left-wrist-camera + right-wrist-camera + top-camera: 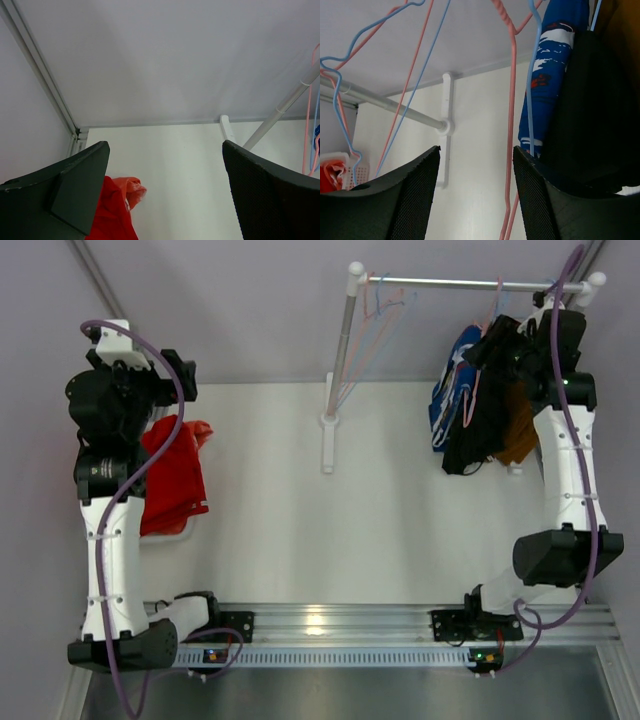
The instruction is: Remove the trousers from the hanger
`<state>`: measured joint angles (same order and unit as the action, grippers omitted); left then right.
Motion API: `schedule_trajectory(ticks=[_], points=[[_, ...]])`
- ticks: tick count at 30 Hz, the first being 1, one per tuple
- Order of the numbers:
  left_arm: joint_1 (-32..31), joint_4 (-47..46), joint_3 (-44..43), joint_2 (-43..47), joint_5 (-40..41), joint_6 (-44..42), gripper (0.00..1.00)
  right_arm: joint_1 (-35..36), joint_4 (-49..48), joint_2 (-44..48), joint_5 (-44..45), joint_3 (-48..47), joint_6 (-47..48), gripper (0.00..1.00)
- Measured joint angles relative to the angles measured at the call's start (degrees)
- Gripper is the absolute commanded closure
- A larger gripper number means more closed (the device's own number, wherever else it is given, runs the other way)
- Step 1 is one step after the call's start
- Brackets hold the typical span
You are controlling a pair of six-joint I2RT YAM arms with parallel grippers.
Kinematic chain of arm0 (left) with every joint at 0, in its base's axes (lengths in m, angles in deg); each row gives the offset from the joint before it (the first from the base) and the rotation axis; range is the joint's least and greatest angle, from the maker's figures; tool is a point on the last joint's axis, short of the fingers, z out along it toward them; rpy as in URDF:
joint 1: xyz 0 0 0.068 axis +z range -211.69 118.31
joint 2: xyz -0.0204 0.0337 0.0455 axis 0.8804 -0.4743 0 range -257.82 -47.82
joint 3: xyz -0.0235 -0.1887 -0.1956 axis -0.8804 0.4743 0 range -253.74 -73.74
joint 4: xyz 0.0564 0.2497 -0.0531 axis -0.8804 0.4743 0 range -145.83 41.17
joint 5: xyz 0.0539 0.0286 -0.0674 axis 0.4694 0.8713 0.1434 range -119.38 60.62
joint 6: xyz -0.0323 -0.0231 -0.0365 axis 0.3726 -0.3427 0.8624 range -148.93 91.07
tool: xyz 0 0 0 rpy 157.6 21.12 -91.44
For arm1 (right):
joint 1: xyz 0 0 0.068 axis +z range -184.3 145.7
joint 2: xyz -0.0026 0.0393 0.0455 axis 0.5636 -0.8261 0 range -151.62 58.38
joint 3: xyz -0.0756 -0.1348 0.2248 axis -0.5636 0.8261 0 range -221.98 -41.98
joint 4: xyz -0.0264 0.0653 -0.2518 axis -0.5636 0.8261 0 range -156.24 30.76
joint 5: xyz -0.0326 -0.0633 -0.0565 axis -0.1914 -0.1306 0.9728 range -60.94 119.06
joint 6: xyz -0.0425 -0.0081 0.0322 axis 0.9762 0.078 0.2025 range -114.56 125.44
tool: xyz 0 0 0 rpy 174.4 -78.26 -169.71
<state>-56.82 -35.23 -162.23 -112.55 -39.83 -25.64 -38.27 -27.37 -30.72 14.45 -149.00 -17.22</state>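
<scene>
— What do we see at the left of the top view?
— Our left claw (165,150) is wide open and holds nothing. Below it the red trousers (172,480) lie at the left of the bench (300,500).
— And at the upper right?
— On the rail (450,284) hang the blue-and-white trousers (450,390), the black trousers (480,440) and the brown trousers (520,425). Our right claw (476,150) is up beside them. Its jaws are apart, and the pink hanger (511,100) runs down between them.
— What could go wrong?
— We think the claw might pinch only the wire. Then a pull could drag the hanger off the rail, trousers and all, or tug its neighbours down.
</scene>
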Motion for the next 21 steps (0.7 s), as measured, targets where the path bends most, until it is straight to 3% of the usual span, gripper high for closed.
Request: schedule_trajectory(ticks=[21], points=[[-0.13, 0.02, 0.04, 0.5, 1.11, -0.26, 0.01, 0.07, -4.55, -8.24, -1.62, -1.09, -2.91, 0.48]])
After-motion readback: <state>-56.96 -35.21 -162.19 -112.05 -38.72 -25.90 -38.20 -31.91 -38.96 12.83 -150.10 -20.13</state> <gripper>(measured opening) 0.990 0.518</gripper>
